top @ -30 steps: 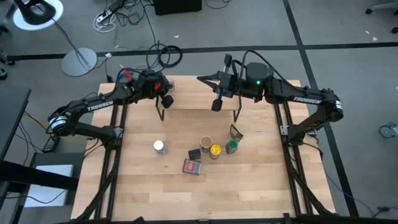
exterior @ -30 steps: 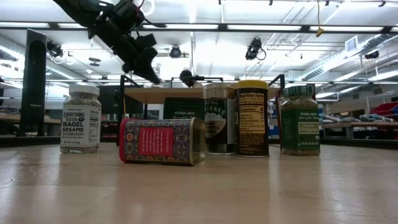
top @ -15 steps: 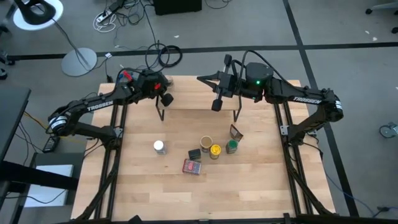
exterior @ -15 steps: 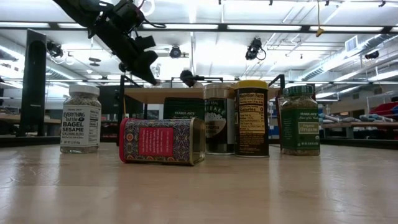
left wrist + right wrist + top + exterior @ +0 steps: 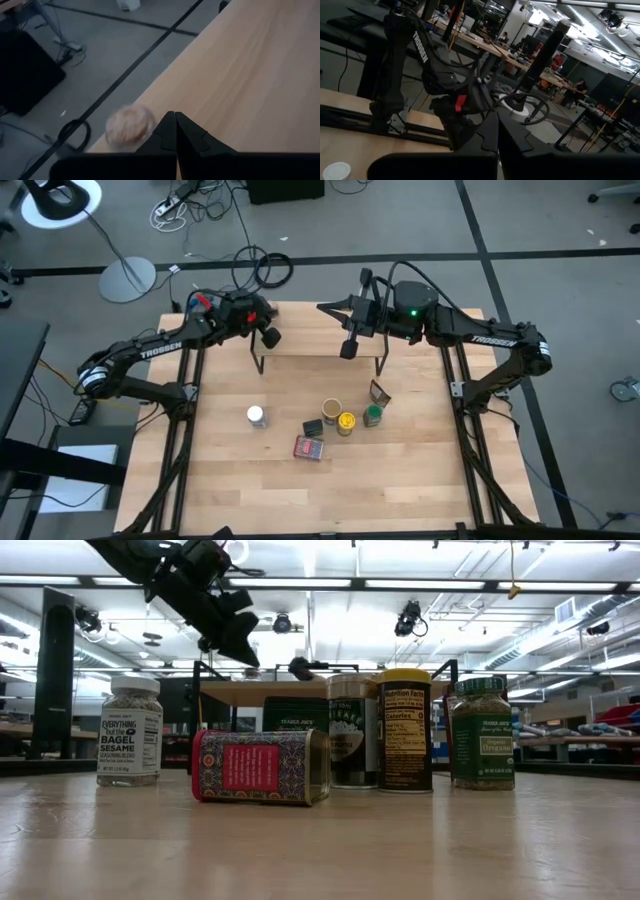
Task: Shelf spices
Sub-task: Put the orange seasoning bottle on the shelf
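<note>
The shelf (image 5: 320, 330) stands at the table's far side, its board (image 5: 225, 692) on thin black legs. A small tan-capped jar (image 5: 131, 125) stands at a wooden edge beside my shut left gripper (image 5: 175, 119), which hangs over the shelf's left end (image 5: 270, 336). My right gripper (image 5: 348, 348) is shut and held level above the shelf's right half. On the table stand a white-lidded jar (image 5: 256, 416), a brown canister (image 5: 331, 410), a yellow-lidded jar (image 5: 347, 421), a green jar (image 5: 373, 416) and a dark tin (image 5: 314, 428). The red tin (image 5: 260, 767) lies on its side. My left gripper has its shut fingertips (image 5: 167, 122) close beside the tan cap (image 5: 142, 125), slanting down from the table's left. I cannot tell whether they touch the cap.
Another dark tin (image 5: 380, 392) stands tilted by the shelf's right legs. The near third of the table (image 5: 330, 500) is bare wood. Cables and a lamp stand lie on the floor beyond the far edge.
My left gripper has tipped upward, so its shut fingertips stand higher above the shelf's left end than before. The spices on the table have kept their places.
</note>
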You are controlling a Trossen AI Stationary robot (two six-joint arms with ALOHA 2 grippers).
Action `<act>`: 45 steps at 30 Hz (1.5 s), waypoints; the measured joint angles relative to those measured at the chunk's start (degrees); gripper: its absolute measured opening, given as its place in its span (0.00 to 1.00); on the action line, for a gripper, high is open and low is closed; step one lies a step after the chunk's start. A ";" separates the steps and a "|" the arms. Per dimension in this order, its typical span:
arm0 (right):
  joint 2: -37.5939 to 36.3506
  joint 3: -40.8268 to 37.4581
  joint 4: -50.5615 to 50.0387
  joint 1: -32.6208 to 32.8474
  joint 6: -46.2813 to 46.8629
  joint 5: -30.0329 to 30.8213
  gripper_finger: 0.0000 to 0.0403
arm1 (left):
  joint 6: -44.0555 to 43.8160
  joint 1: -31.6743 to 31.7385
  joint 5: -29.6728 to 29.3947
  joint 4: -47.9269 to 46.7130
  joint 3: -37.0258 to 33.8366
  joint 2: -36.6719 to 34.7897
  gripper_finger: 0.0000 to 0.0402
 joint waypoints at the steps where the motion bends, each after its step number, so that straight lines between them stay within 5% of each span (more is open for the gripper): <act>1: 0.00 0.00 0.00 0.00 0.06 0.02 0.00 | -0.02 0.00 0.24 0.45 0.00 0.00 0.00; 45: 0.00 -0.01 -0.17 0.74 0.75 0.39 0.00 | -2.92 0.48 -8.20 0.25 0.00 3.80 0.01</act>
